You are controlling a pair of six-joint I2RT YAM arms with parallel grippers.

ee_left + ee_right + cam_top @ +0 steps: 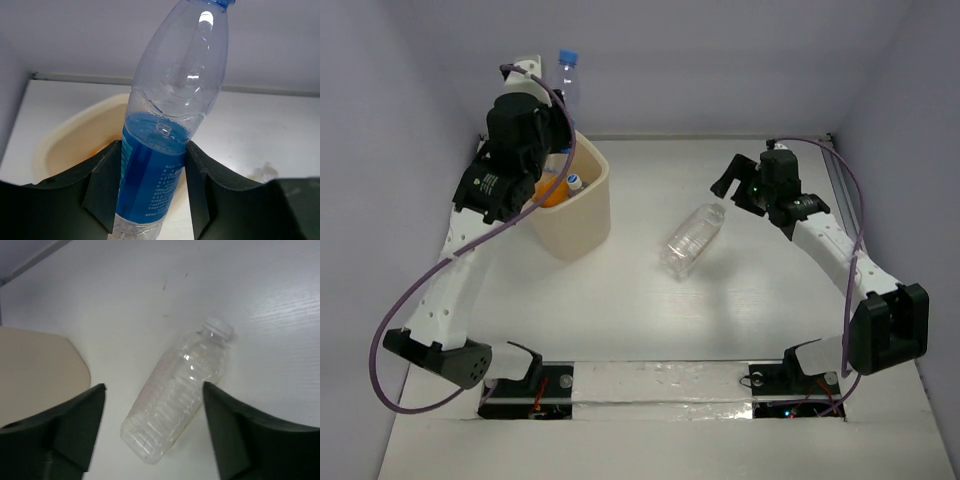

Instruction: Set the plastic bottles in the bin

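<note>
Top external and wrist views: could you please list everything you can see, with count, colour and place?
table: 1, white, bearing the rest
bin: 1, cream, far left of table
blue-label bottle: 1, clear with blue cap, raised near the bin, held
large bottle: 1, clear with white cap, lying mid-table
orange bottle: 1, orange, in the bin beside a small capped item
left claw: 1, black, shut on blue-label bottle
right claw: 1, black, open above large bottle
</note>
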